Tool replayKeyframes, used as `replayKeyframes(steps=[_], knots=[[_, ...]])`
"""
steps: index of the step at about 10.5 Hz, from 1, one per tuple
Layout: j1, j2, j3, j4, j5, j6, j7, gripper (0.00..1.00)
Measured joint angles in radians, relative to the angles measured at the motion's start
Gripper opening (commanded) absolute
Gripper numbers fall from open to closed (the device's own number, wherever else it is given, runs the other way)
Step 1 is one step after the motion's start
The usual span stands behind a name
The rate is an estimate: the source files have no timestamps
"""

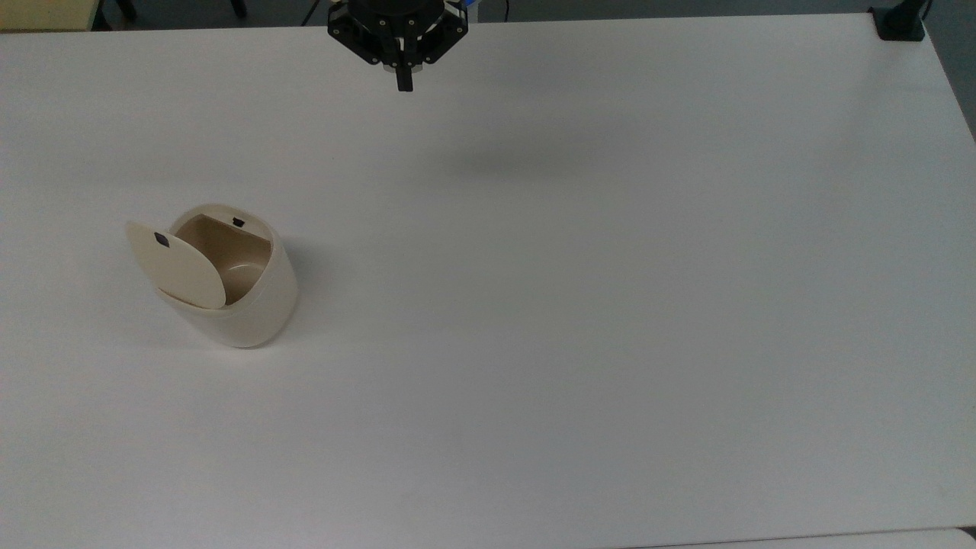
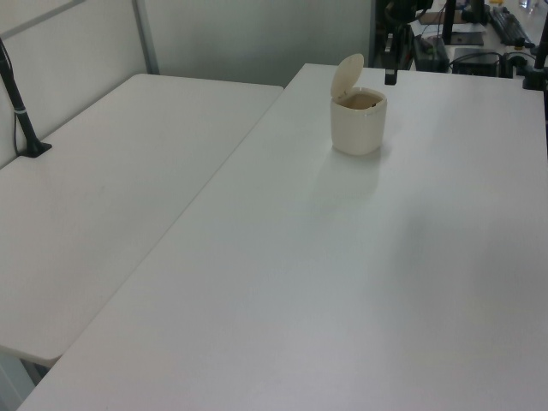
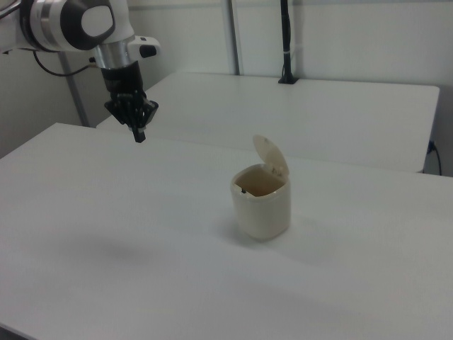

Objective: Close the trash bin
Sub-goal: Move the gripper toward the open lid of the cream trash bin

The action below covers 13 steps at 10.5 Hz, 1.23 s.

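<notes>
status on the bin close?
Gripper shut, empty, hanging above the table, far from bin. Trash bin upright, lid open. Nothing in between.

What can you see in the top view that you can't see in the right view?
Only the top view looks down into the trash bin to its tan bottom. Only the right view shows the robot's white arm and a second table behind. Both show the lid standing open and the gripper, fingers together, hanging far from the bin.

White rounded arm (image 3: 74, 21), grey joint cap, black tool (image 3: 136, 134)
</notes>
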Motion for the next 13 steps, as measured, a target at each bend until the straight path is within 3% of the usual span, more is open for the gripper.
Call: replayKeyframes(steps=[2,5,10,13], knots=[[-0.009,0.002,-0.006,0.000,0.000,0.025,0.004,0.00],[-0.097,0.029,-0.010,0.001,0.000,0.171,0.046,0.00],[-0.254,0.115,-0.015,0.021,0.000,0.521,0.058,0.00],[-0.293,0.163,-0.023,0.022,0.000,0.714,0.093,0.00]])
